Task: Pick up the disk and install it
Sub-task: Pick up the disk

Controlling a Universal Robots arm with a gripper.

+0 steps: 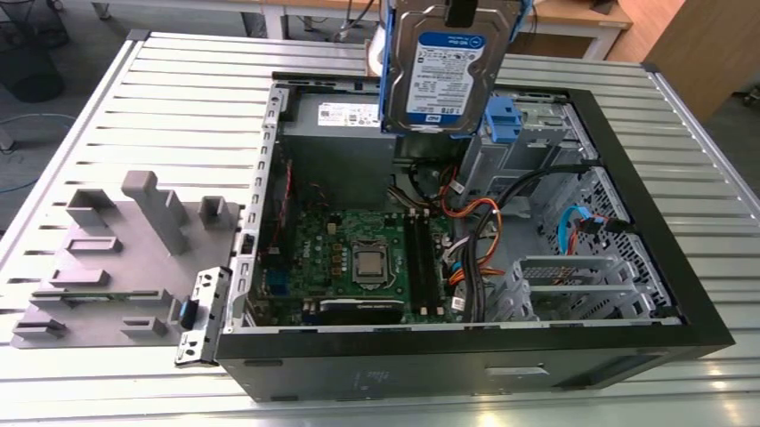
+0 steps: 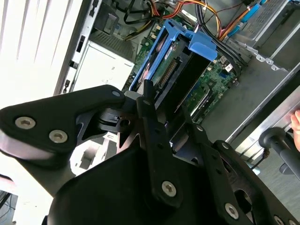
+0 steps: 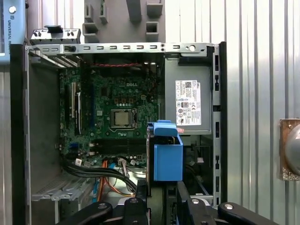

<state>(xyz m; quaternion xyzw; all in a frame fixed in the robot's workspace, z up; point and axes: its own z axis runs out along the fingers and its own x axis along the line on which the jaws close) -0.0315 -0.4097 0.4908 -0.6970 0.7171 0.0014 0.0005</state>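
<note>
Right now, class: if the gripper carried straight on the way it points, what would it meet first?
Holding the disk, the gripper points down into the open case. The disk would likely meet the cables beside the power supply first; depth is unclear.

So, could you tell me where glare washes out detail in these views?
In the second wrist view the table is blown out white; in the exterior view the disk looks evenly lit; in the first wrist view the motherboard shows no glare.

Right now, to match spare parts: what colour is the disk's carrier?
The carrier on the disk is blue; clearest in the first wrist view.
</note>
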